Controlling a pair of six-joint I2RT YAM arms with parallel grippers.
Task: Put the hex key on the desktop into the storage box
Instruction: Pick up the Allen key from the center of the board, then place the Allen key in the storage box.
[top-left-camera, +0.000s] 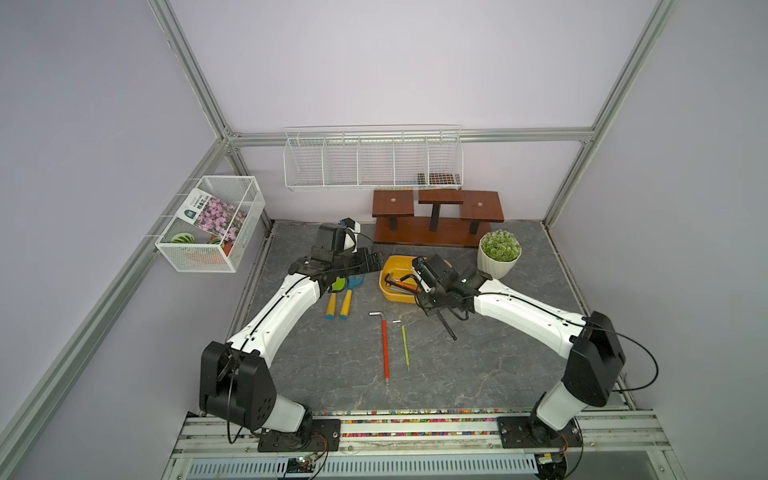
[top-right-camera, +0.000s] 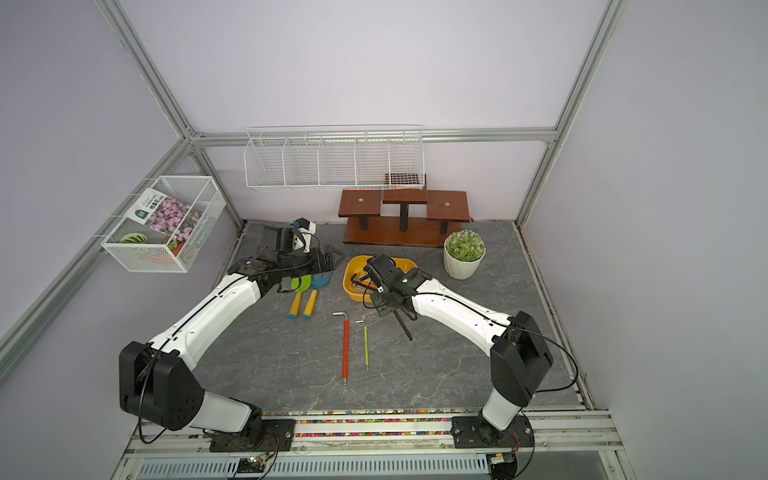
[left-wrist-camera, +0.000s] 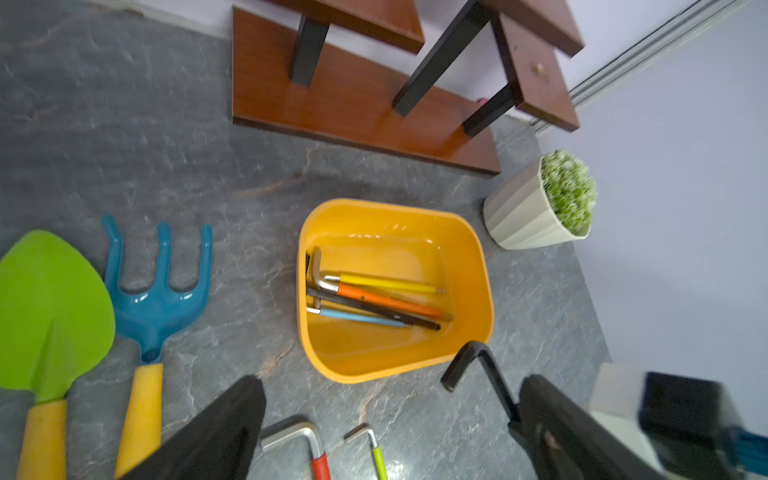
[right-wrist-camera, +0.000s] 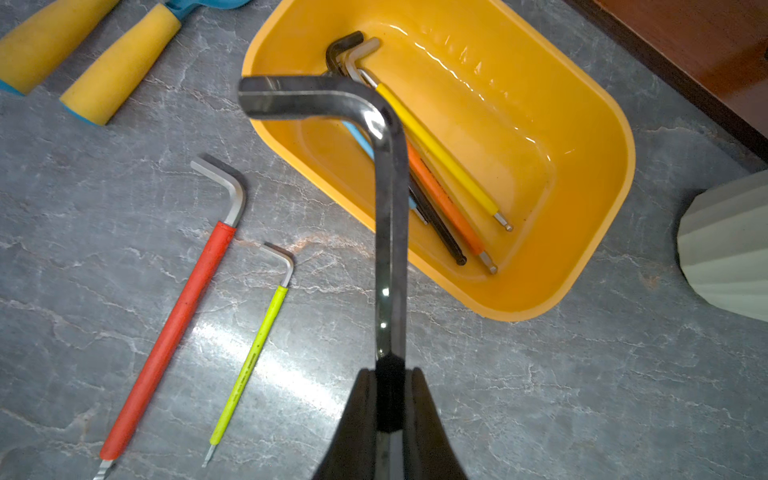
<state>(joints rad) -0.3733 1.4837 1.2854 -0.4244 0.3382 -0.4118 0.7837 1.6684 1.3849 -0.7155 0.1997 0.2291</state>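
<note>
Table: grey, veined. Storage box sits toward its back edge. Left end effector: fully open. Right end effector is clamped on the black hex key, mid-shank, with the bend raised at the box's front rim. The key is judged rigid, slick steel. Red hex key and green hex key lie mid-table.

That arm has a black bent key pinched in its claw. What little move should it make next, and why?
Probably carry the black hex key a little farther over the yellow storage box before letting go. The right gripper is shut on its long shaft, and only the bent end seems to reach the box's rim, so released now it might fall outside.
</note>
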